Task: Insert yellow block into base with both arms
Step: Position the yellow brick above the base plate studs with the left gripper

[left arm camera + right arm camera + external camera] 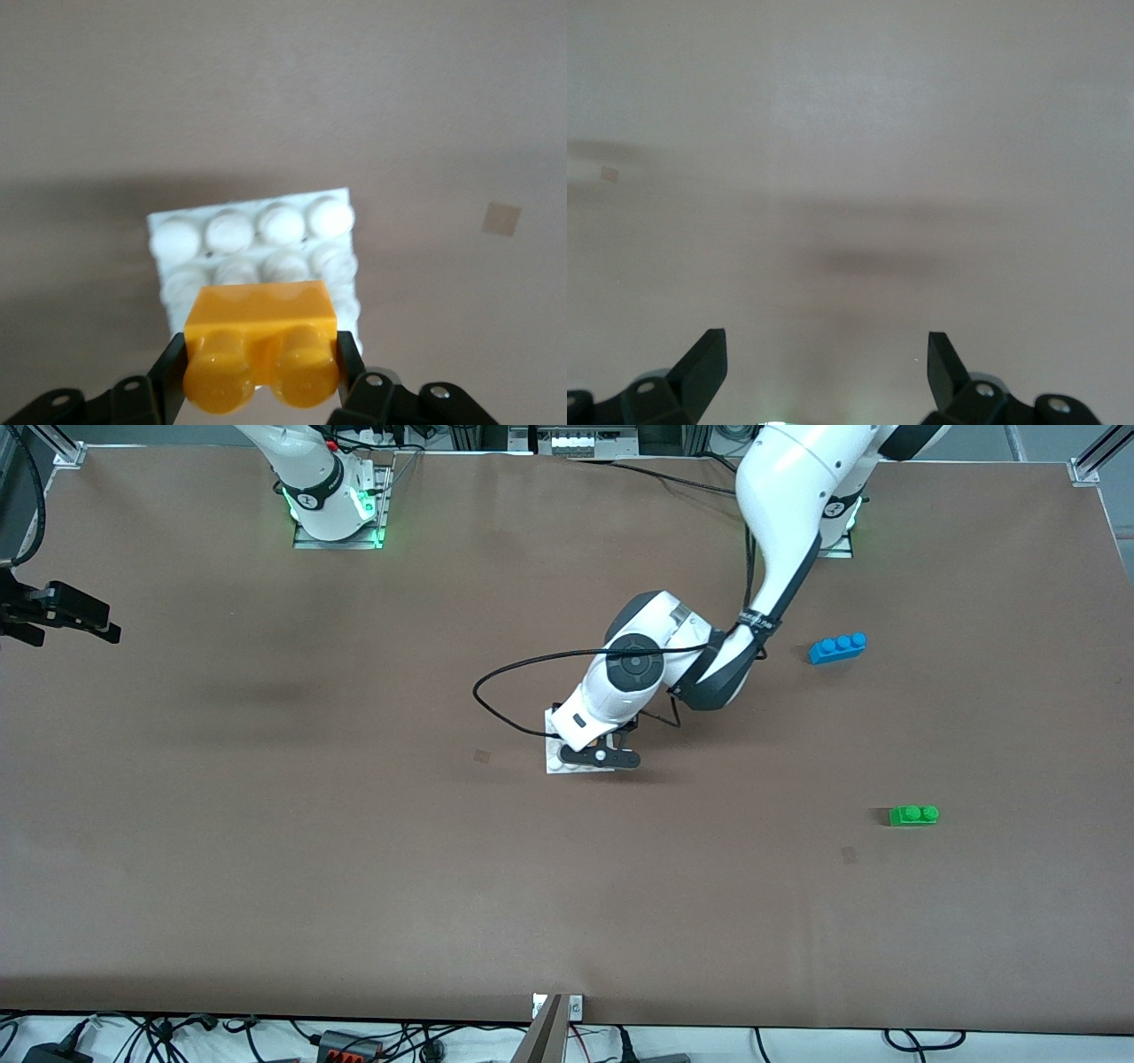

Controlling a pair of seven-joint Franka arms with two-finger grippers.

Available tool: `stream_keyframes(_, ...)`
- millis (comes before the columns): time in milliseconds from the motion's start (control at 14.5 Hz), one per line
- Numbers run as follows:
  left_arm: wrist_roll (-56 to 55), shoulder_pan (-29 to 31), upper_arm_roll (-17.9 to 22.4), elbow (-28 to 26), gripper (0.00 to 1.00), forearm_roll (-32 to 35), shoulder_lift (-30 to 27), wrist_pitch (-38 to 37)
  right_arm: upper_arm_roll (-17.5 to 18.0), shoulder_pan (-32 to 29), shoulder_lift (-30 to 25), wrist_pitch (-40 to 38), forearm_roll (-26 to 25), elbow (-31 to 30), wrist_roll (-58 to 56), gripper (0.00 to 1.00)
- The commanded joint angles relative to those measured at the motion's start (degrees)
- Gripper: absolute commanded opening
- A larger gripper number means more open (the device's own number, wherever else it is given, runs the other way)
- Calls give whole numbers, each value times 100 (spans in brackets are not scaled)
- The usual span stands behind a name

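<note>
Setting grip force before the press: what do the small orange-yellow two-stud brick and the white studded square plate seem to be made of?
The small orange-yellow two-stud brick, held in the left gripper over the plate, looks like hard moulded plastic: smooth, glossy, soft highlights on rounded studs. The white studded square plate appears to be the same plastic, slightly duller. The right gripper is open over the bare table.

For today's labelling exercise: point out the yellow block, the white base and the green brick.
yellow block [261, 310], left wrist view, its flat top face.
base [230, 232], left wrist view, a stud in its uncovered row.
green brick [913, 815], front view, its studded top.
</note>
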Motion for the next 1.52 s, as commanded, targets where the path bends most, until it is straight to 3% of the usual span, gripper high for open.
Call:
stream_keyframes(0,-103,-226,121,253,56,-58,303,140,85,-27,-98,79,-101,-103,-12,100)
stream_keyframes(415,37,-209,130,147,52,21,251,52,85,-18,-89,70,-101,-103,-12,100)
stream_keyframes(829,64,-130,112,-450,52,21,-144,-53,85,-27,-89,61,-92,-112,-21,100)
stream_keyframes(1452,-7,-192,68,-424,51,12,-101,-186,76,-36,-89,35,-92,-103,-56,100)
